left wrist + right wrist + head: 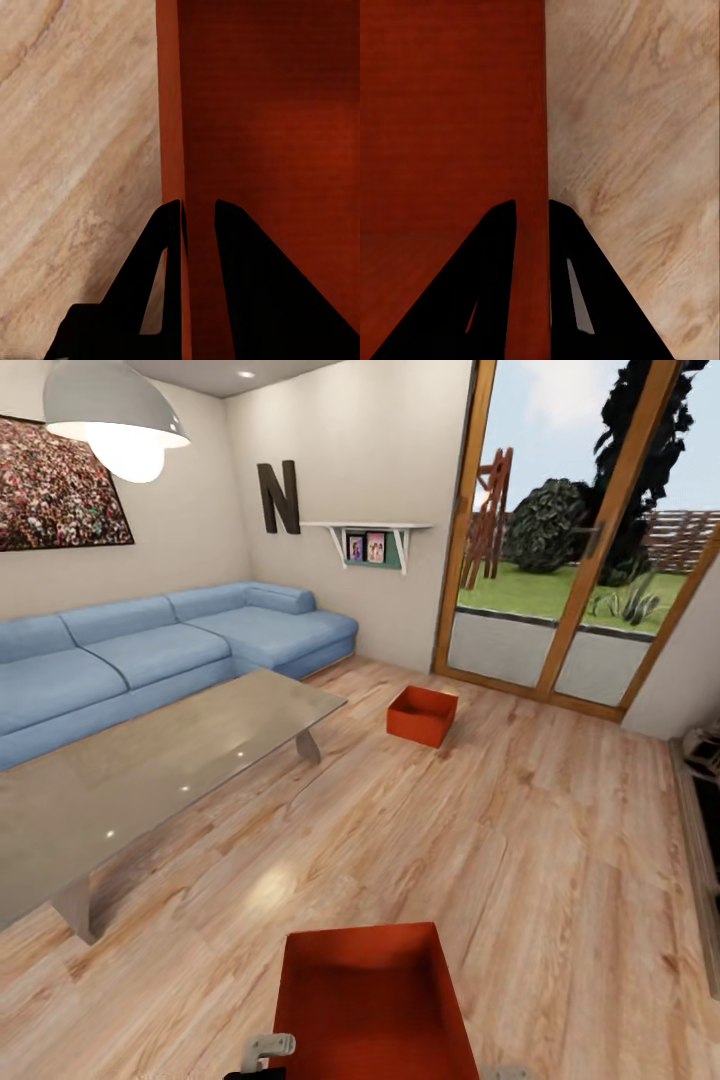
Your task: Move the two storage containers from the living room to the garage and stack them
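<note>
I am in the living room, over its light wood plank floor [530,840]. One orange-red storage container [370,1000] hangs just below me at the head view's lower edge, open side up. My left gripper [197,219] is shut on its left wall [174,112], one finger inside and one outside. On the opposite wall [537,112] my right gripper [532,211] is shut the same way. The second storage container [422,715] sits on the planks farther ahead, near the glass doors, open side up and empty.
A long glass coffee table [150,760] stands at the left, with a blue corner sofa [150,650] behind it. Wood-framed glass doors [560,560] fill the far wall at the right. A dark structure [703,800] lines the right edge. Bare planks lie between me and the far container.
</note>
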